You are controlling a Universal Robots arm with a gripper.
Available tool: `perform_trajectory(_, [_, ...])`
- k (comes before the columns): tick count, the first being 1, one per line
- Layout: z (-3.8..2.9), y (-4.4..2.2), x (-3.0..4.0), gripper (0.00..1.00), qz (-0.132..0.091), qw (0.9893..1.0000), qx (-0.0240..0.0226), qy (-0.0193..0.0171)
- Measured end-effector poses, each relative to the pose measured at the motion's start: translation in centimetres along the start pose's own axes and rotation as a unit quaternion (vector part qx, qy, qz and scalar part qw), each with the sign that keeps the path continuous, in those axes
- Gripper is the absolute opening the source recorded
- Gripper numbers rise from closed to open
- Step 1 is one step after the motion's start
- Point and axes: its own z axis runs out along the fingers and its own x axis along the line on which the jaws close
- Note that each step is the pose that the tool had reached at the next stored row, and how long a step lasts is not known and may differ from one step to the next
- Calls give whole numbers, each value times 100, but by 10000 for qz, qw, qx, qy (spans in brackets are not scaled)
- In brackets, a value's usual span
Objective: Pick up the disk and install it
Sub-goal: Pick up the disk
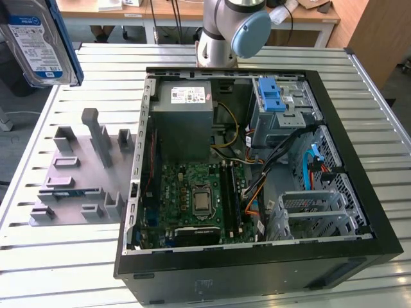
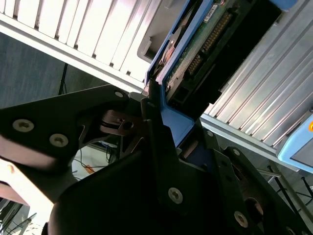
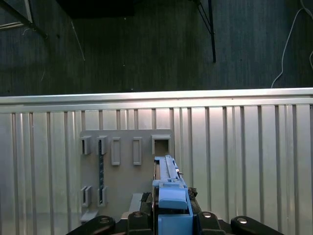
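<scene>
The disk (image 1: 35, 45) is a dense, rigid block of metal, probably heavy for its size and easily hurt by a knock. Its flat faces look smooth, and the second wrist view shows a bare circuit board on the underside (no place for a grip). The blue plastic carrier along its edges seems the better hold: it gives a little and spares the label and the board.

That is where the jaws hold it. In both wrist views they are closed on the blue frame of the disk (image 3: 171, 196), pinching it from the two sides.

The disk hangs on edge in the air, well above the grey holder rack (image 1: 83, 173) on the slatted surface (image 1: 51, 269), touching neither. It is at the exterior view's left, apart from the open computer case (image 1: 257, 269). The arm (image 1: 231, 32) rises behind the case, with its wrist out over the rack and pointing down at it.
</scene>
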Motion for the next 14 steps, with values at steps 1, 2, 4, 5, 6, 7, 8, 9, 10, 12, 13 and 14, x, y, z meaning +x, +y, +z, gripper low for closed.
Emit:
perform_trajectory(1, [-12, 0, 0, 36, 0, 10000, 0, 0])
perform_trajectory(2, [-28, 0, 0, 36, 0, 10000, 0, 0])
perform_trajectory(4, [-58, -1, 0, 36, 0, 10000, 0, 0])
perform_trajectory(5, [-71, -1, 0, 36, 0, 10000, 0, 0])
perform_trajectory(6, [-81, -1, 0, 36, 0, 10000, 0, 0])
perform_trajectory(7, [-92, -1, -1, 36, 0, 10000, 0, 0])
perform_trajectory(8, [-105, -1, -1, 36, 0, 10000, 0, 0])
perform_trajectory(9, [-117, -1, -1, 36, 0, 10000, 0, 0])
perform_trajectory(10, [-128, -1, -1, 36, 0, 10000, 0, 0])
perform_trajectory(12, [-147, -2, -1, 36, 0, 10000, 0, 0])
perform_trajectory(13, [-153, -2, -1, 36, 0, 10000, 0, 0])
perform_trajectory(14, [-153, -2, -1, 36, 0, 10000, 0, 0])
